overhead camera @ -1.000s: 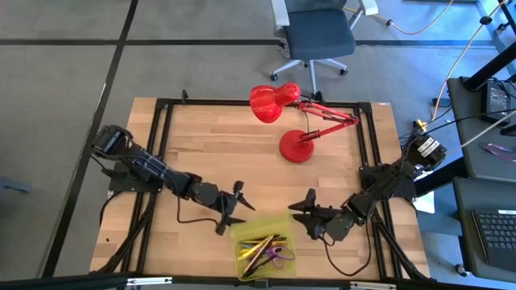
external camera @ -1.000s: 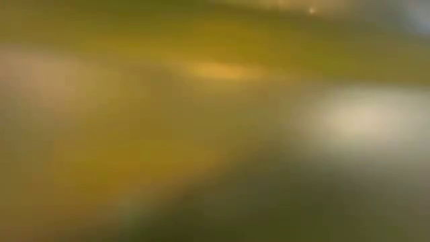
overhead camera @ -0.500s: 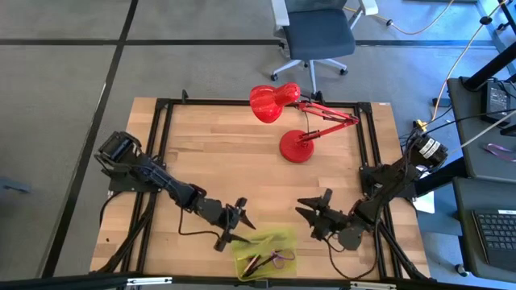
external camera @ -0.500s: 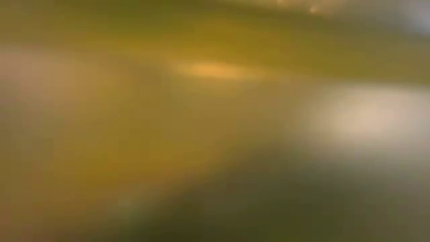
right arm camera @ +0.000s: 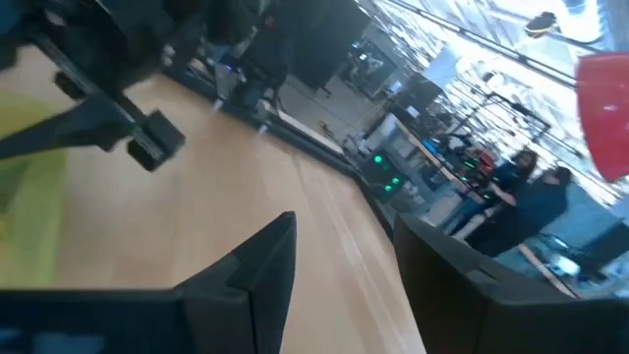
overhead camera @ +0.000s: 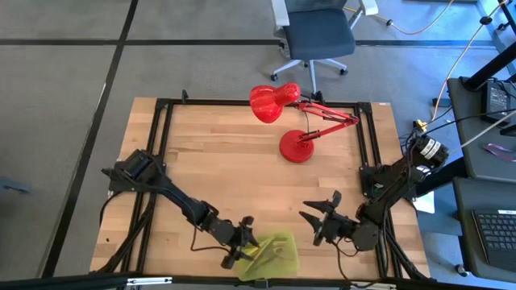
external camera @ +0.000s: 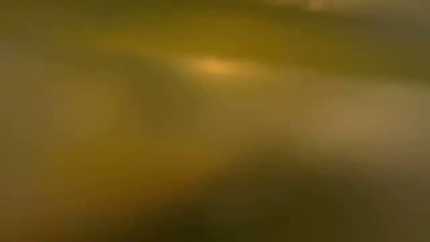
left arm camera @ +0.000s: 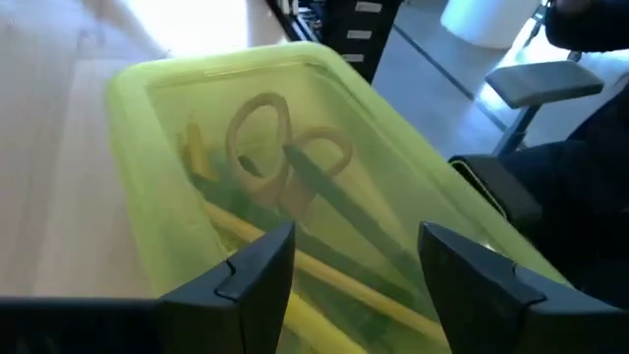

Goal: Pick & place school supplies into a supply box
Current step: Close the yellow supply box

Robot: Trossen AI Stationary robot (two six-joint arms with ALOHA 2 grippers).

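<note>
The supply box (overhead camera: 272,251), translucent yellow-green, lies at the table's near edge with its lid down. Through the lid (left arm camera: 295,128) I see the scissors (left arm camera: 285,162) and yellow pencils (left arm camera: 329,280) inside. My left gripper (overhead camera: 242,242) is open at the box's left end, and in its wrist view its fingers (left arm camera: 257,267) straddle the lid. My right gripper (overhead camera: 320,208) is open, just right of the box and apart from it. The low view is filled by a yellow-green blur. My left gripper (left arm camera: 359,256) comes at the box slanting from the table's left, its open fingers over the lid's left end (left arm camera: 197,246). I cannot tell whether the fingertips touch the lid. The box sits flat on the table.
A red desk lamp (overhead camera: 284,121) stands on the table's far half, its base (overhead camera: 296,147) right of centre. Bare wood (overhead camera: 226,177) lies between the lamp and the box. A black frame (overhead camera: 161,145) runs along the table's edges. An office chair (overhead camera: 316,36) stands beyond the far edge.
My left gripper has moved toward the near edge, up to the box. The box's lid has folded over from open to shut, covering the supplies. My right gripper has drawn slightly right, away from the box, staying open.
</note>
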